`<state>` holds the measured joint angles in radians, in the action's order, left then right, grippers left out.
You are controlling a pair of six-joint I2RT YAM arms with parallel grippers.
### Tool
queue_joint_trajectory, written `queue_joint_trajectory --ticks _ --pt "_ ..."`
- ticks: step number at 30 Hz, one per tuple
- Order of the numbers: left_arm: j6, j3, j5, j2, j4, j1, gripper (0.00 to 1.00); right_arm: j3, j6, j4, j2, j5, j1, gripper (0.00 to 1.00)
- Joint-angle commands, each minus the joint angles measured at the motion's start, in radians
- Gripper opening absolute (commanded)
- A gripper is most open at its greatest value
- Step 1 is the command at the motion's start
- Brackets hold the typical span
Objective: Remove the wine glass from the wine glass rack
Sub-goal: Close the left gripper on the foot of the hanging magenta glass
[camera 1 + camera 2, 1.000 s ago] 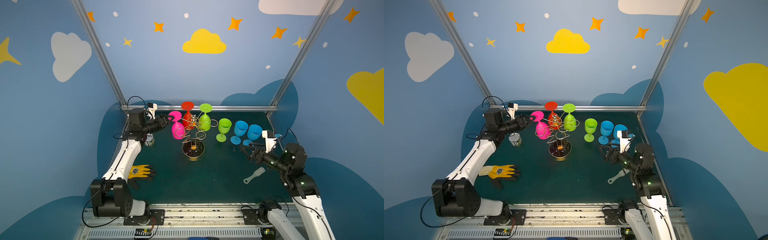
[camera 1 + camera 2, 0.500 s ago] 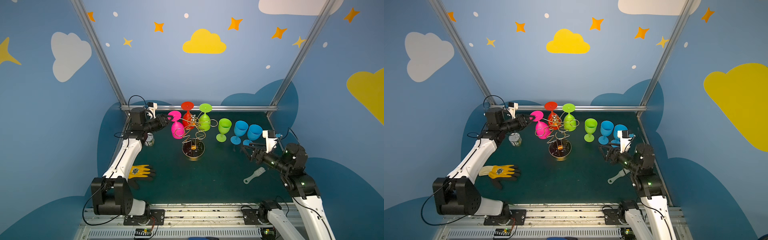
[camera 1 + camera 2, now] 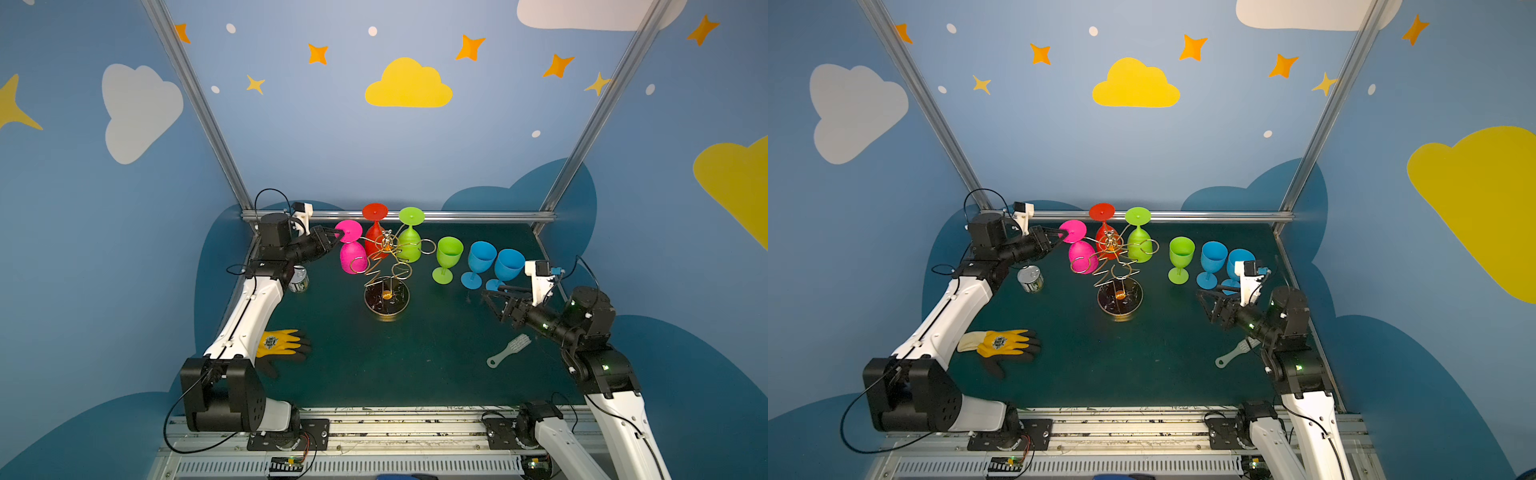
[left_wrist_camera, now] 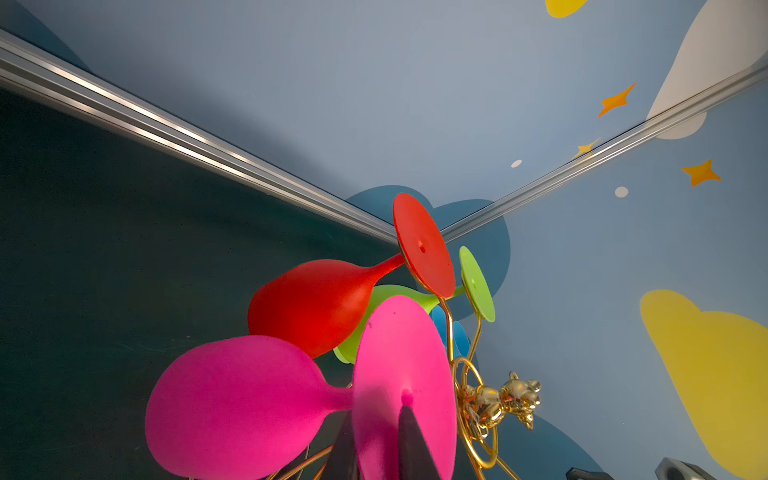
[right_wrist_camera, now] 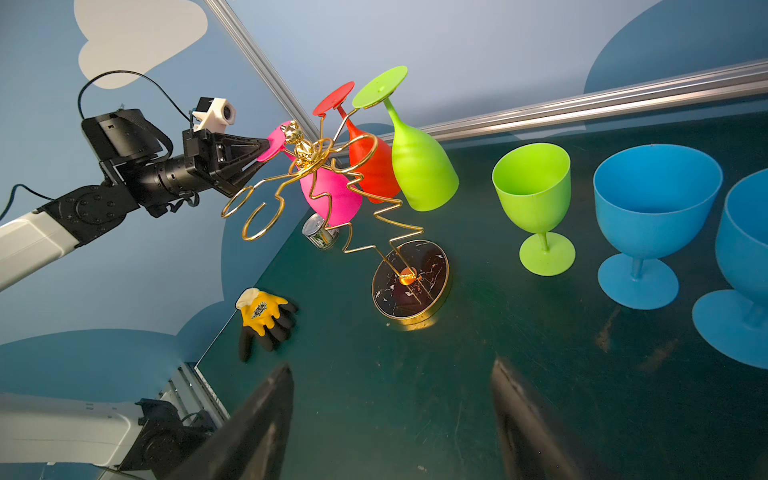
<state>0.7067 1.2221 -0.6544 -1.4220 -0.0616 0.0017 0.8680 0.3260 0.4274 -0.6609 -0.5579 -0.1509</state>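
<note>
- A robot test booth in a lab; blue walls (image 3: 374, 158) painted with a yellow cloud (image 3: 408, 85) and orange stars (image 3: 470, 47) close it in on three sides
- Bare aluminium posts (image 3: 195, 104) frame the corners; a dark green mat (image 3: 395, 365) covers the table
- A left arm (image 3: 249, 311) and a right arm (image 3: 615, 415) sit on a metal rail (image 3: 395, 419) at the front edge; loose cables (image 3: 165, 430) and a bare circuit board (image 3: 286, 464) show there
- Mixed props on the mat: a gold wire rack (image 3: 386, 266), plastic wine glasses (image 3: 449, 251), a glove (image 3: 279, 343), a can (image 3: 298, 279), a brush (image 3: 509, 351)
</note>
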Motion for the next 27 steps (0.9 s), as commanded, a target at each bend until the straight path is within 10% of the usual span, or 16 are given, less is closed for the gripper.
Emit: queue_joint_trajectory --ticks 1,27 --pt "0.006 0.034 -0.005 0.026 -0.009 0.009 0.17 0.017 -0.004 0.003 0.010 0.009 -0.004 0.74" --pt "0.184 0.017 -0.095 0.046 0.120 0.030 0.03 0.009 0.000 0.011 0.040 0.015 -0.004 0.75"
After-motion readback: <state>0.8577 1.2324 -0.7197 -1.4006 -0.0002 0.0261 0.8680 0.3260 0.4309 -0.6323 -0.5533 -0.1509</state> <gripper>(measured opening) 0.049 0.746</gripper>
